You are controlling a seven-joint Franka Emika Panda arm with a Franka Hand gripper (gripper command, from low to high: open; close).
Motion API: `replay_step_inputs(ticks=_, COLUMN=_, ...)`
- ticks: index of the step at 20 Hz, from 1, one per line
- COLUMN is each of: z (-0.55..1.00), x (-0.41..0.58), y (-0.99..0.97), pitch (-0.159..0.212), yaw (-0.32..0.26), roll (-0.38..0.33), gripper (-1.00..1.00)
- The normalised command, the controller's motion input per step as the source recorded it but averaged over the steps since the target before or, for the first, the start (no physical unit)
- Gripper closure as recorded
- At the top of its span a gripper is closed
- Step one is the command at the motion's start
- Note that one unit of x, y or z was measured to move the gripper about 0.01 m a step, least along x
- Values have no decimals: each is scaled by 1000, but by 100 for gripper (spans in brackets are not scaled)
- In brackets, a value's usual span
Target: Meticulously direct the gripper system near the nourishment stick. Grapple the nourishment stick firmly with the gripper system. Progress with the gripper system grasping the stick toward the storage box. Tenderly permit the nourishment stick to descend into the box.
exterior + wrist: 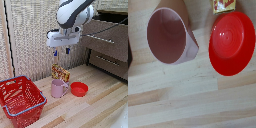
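Basket (20,100) bare inside, pink mug (170,37) hollow, red bowl (232,42) likewise

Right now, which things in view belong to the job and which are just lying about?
Job:
hand, open, above the packet
yellow-orange snack packet, not yet gripped
red basket

Lying about:
pink mug
red bowl
wooden drawer cabinet

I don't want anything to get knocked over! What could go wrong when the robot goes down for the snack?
1. The snack packet stands right behind the pink mug, so the open pincer might bump the mug.
2. The red bowl is close too.
3. The upright packet could tip before it is gripped.
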Motion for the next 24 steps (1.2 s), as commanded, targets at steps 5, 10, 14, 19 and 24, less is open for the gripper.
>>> replay_step_inputs(ticks=5, z=-262, x=298, y=-227, pitch=2, yaw=0, roll=-1, gripper=-100)
replay_step_inputs(ticks=10, z=-321, x=406, y=-301, pitch=0, yaw=0, roll=0, gripper=-100)
replay_step_inputs(ticks=14, z=-294, x=423, y=-309, pitch=3, yaw=10, roll=0, gripper=-100)
replay_step_inputs(ticks=19, z=-285, x=457, y=-263, pitch=19, yaw=51, roll=0, gripper=-100)
replay_step_inputs(ticks=24, z=-251, x=456, y=-187, pitch=3, yaw=103, roll=0, gripper=-100)
